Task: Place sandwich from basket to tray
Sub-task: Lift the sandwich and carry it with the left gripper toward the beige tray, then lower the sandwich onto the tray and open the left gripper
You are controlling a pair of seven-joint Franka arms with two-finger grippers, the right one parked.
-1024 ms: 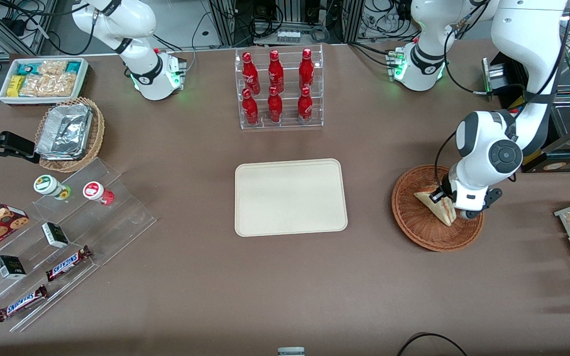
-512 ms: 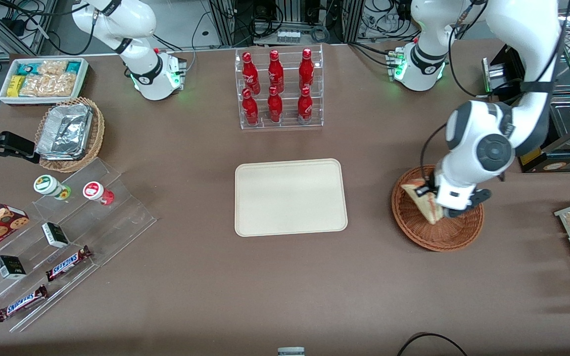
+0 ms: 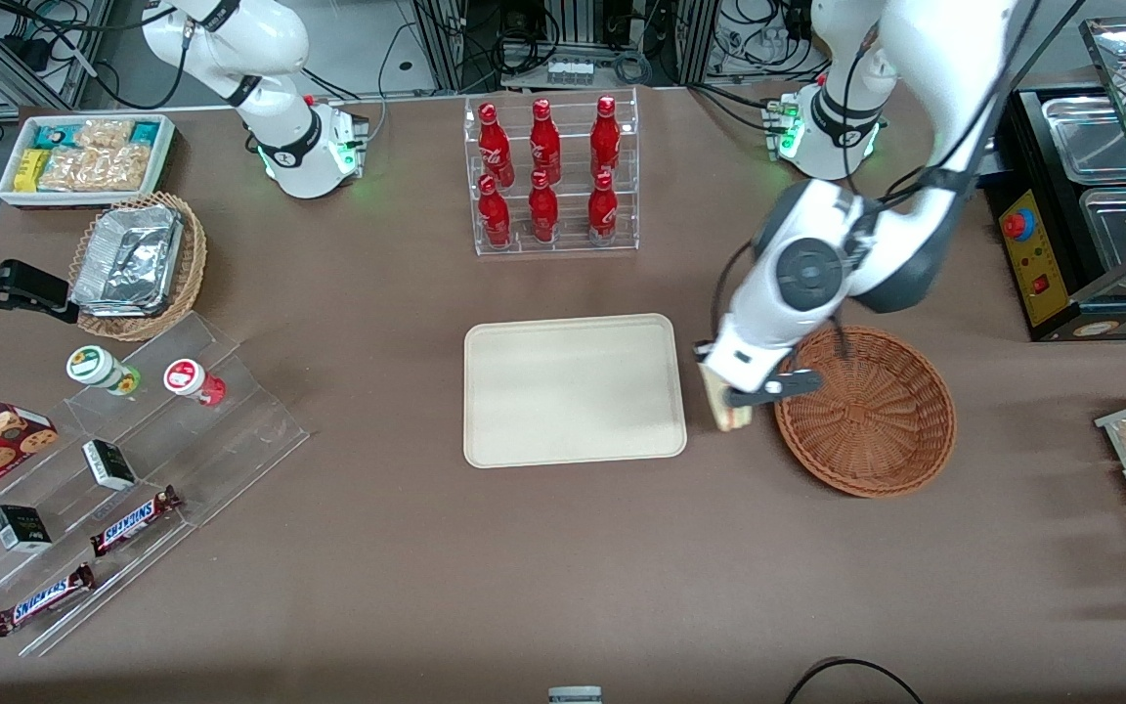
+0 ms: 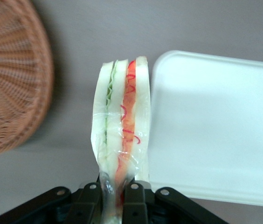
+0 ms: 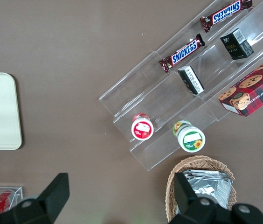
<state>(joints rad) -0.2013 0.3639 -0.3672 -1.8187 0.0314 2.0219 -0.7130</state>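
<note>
Pinching the sandwich (image 4: 121,126) at one end, the gripper (image 4: 113,191) hangs apparently between basket (image 3: 866,411) and tray (image 3: 573,391).

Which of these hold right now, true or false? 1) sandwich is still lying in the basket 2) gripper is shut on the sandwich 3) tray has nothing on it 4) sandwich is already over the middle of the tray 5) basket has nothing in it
1) False. The sandwich is out of the basket, held above the table between the basket and the tray.
2) True. In the left wrist view the gripper pinches the sandwich at its lower end.
3) True. The tray surface is bare.
4) False. The sandwich hangs just off the tray's edge toward the working arm's end, not over its middle.
5) True. Only wicker shows inside the basket.
</note>
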